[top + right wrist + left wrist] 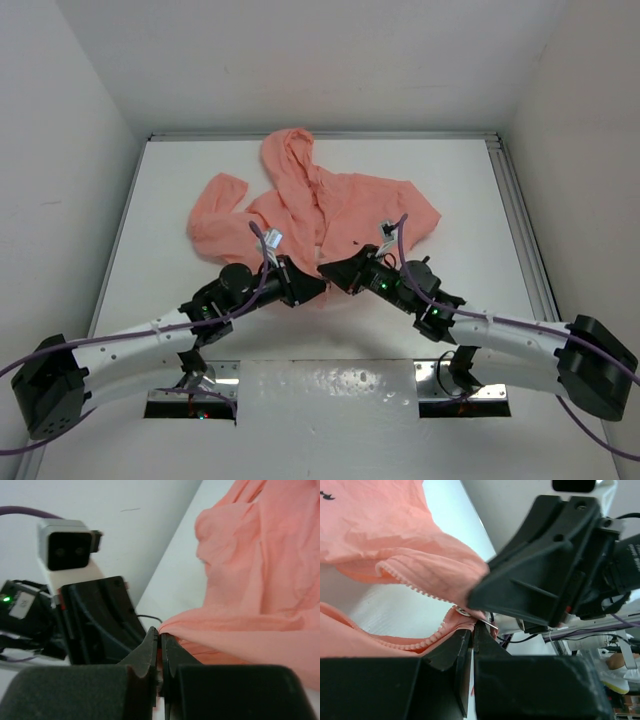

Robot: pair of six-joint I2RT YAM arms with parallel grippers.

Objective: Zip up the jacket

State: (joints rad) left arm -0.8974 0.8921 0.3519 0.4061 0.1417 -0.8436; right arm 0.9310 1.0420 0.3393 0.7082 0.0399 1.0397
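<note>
The salmon-pink jacket [340, 205] lies spread on the white table with its hood toward the back wall and its front open. Both grippers meet at its near hem. My left gripper [312, 284] is shut on the hem corner [472, 632], just below the small metal zipper slider [462, 612]. The two rows of zipper teeth [415, 585] run apart from there. My right gripper [330, 270] is shut on the other fabric edge [160, 636], and the cloth [260, 580] is lifted into a fold. The black body of the right gripper [545, 565] almost touches the left fingers.
A white table [180, 290] is boxed in by white walls on three sides. A metal rail [520, 220] runs along its right edge. Purple cables [400, 235] loop over both wrists. The left wrist camera housing [67, 550] stands close by in the right wrist view.
</note>
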